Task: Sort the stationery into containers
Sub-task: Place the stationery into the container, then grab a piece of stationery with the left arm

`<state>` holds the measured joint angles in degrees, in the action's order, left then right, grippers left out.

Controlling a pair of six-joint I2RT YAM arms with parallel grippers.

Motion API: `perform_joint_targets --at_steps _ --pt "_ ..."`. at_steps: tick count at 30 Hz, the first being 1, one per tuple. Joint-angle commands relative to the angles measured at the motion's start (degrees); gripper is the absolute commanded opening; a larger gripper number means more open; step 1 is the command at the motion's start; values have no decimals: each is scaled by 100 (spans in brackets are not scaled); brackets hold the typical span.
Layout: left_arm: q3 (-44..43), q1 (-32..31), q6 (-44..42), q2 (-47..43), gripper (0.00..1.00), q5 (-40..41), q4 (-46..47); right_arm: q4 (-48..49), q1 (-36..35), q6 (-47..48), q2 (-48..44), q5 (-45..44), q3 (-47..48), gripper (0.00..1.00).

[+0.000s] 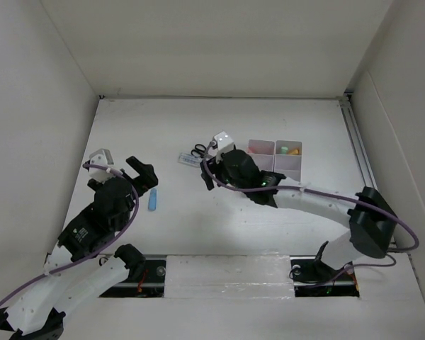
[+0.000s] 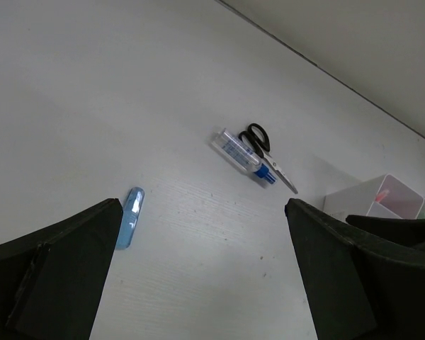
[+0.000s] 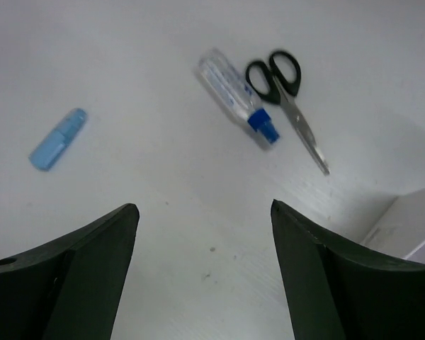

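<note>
From my seat the nearest task piece is the light blue marker. It is a short, smooth plastic stick lying flat on the white, faintly grained table, its long axis running near to far. Just beyond it the left gripper hangs over bare table with its matte black jaws spread wide and nothing between them. Further right, the right gripper also has its jaws apart and empty, aimed down at the table just short of two items. The first is a clear-bodied tube, rounded and glossy, with a blue cap. The second is a pair of scissors with black looped handles and thin steel blades. They lie side by side and roughly parallel. The tube's cap and the scissor tips both point toward the right gripper, and the handles point away. I cannot tell whether they touch. To their right sits the organiser, white plastic with square cells, its near part hidden by the right arm. One far cell holds small orange, yellow and green items, too small to name.
</note>
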<state>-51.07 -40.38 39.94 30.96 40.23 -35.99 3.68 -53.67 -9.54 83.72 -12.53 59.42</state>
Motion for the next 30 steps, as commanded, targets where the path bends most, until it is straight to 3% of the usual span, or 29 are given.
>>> perform_joint_targets --at_steps 1,6,11,23,30 --pt "-52 21 110 -29 100 170 -49 -868 -283 -548 495 -1424 394 82" --pt "-52 21 110 -90 100 100 -49 -2097 -522 -1479 1696 -2402 1219 83" --pt "-52 21 57 -195 100 38 13 -3505 -828 -2096 2473 -3192 2196 75" --pt "0 21 -109 -310 100 -68 118 -3365 -636 -2210 2526 -3009 2012 78" --pt "0 21 -110 -108 100 -120 118 -2820 -558 -1929 1691 -2817 1503 81"
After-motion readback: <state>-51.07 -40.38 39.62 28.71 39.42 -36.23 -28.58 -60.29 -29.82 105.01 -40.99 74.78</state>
